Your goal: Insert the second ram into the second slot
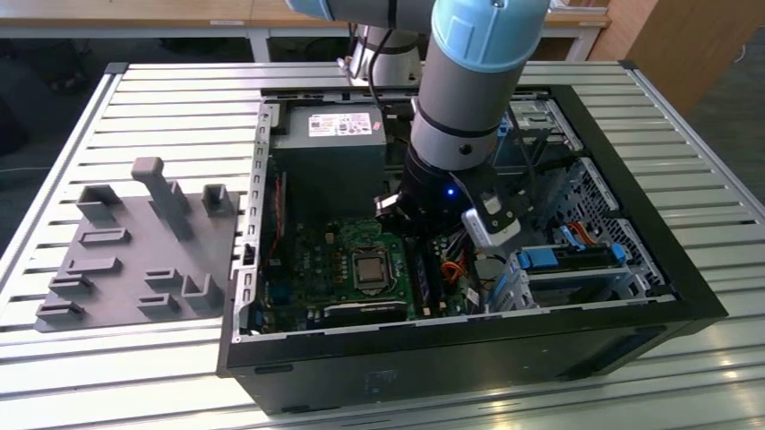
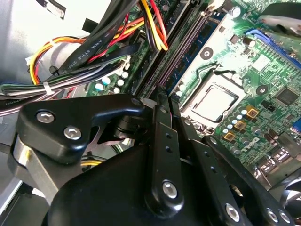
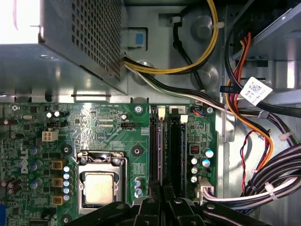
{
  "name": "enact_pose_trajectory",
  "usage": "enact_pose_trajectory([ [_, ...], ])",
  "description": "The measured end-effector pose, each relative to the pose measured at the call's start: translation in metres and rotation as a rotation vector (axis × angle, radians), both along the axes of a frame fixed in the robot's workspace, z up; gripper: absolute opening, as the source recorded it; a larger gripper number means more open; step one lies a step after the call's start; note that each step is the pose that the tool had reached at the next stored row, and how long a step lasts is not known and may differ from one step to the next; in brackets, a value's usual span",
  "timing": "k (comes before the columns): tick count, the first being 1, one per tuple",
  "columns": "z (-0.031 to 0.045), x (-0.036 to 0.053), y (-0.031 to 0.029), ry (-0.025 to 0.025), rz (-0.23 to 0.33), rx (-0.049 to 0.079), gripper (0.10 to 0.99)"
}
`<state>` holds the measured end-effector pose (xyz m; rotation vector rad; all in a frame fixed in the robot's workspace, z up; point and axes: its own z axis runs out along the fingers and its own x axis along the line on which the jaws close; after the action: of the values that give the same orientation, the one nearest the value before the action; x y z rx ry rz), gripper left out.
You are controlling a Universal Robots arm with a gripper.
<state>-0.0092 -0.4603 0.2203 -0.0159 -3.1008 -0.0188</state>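
I take the second ram to be the thin pale strip standing edge-on among the slots, straight ahead of the fingertips in the first wrist view. I can't be sure it isn't just the slot's own contacts. If it is the stick, it already sits down in the slot, on the side of the slot bank nearer the CPU. A darker blue strip lies parallel to it in a slot further from the CPU.

Its long axis runs with the slots, from the gripper towards the power supply at the far end of the case. The gripper sits right over the near end of that line, and its finger plane follows the same axis. Ram and tool are therefore in line, not crossed.

The jaws are drawn together to a narrow gap. I can't make out any board clamped between them, so I judge the gripper is holding nothing.

In the exterior view the arm comes down steeply into the open case. Its wrist is low over the motherboard, between the CPU and the drive cage on the exterior view's right. The cable bundle runs beside the slots, near the gripper but apart from it.
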Motion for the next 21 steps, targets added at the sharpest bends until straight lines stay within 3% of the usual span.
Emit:
enact_pose_trajectory([
  [21, 0.0018, 0.0027, 0.0000, 0.0022, -0.008, 0.000, 0.137],
])
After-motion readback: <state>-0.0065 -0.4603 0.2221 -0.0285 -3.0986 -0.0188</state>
